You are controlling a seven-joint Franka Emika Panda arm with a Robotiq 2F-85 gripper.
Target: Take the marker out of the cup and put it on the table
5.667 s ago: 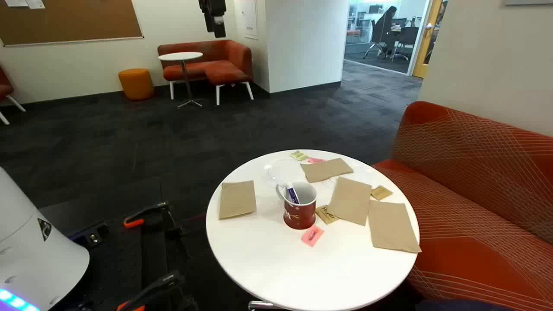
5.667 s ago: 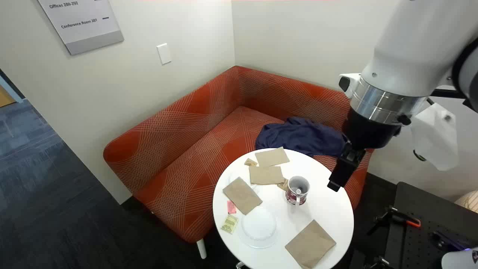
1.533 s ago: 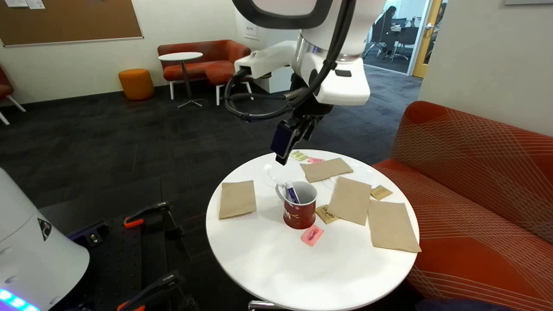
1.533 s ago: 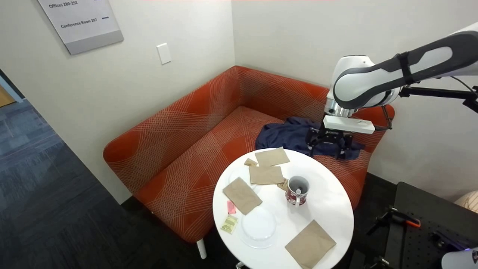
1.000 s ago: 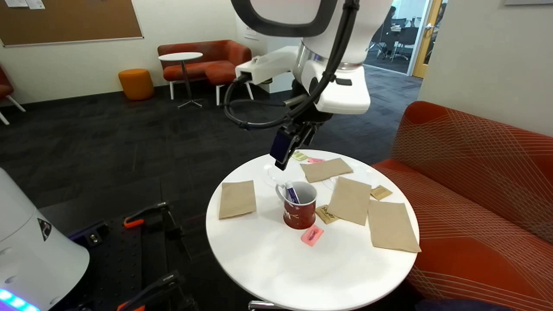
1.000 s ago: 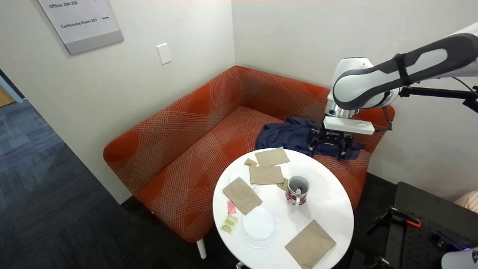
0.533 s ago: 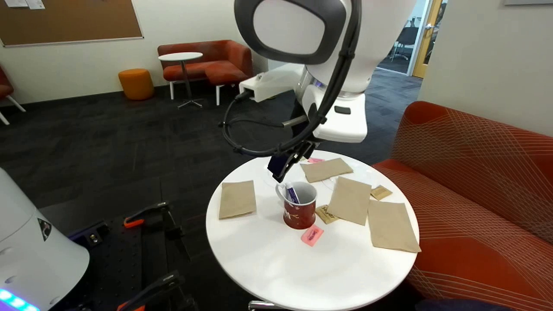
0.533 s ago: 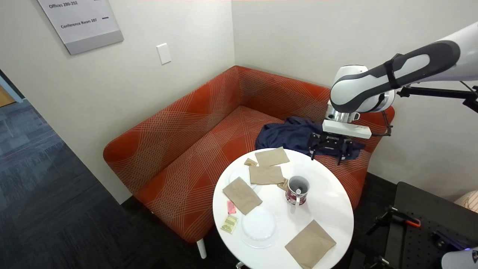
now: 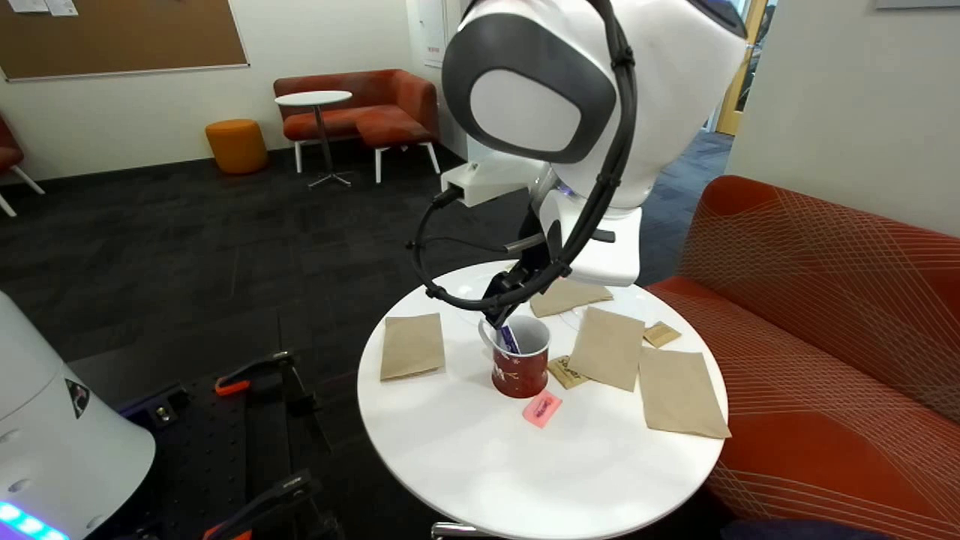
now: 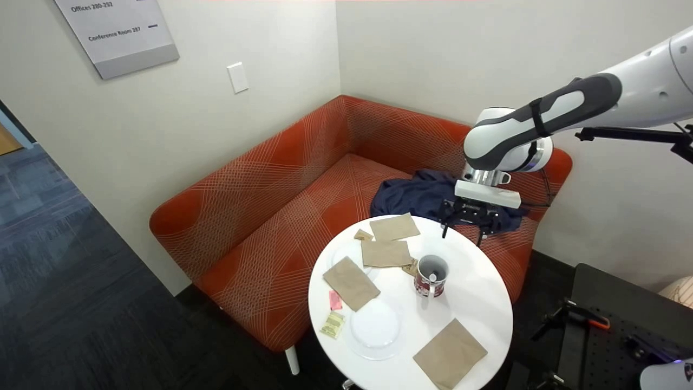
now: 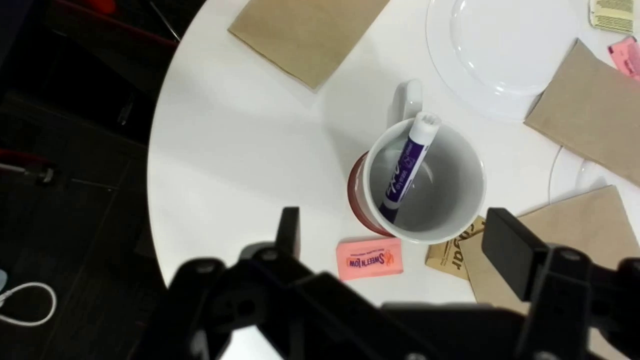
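Though the job ends on the round, white-topped desk (image 11: 225,165), the black, two-fingered pincer (image 11: 392,225) gapes wide, holding nothing, near the dark red, white-lined, ceramic-looking mug (image 9: 520,375). Inside leans the slim white-and-purple plastic marker (image 11: 407,165), probably light, stiff and a little slick; pinch it by the white end at the rim. The gap between pincer and mug is hard to judge. Against half a second ago, the pincer is lower and closer; mug and marker have not shifted.

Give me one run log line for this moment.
tool: open, empty | marker: leaning inside cup | cup: upright on table | removal: pending
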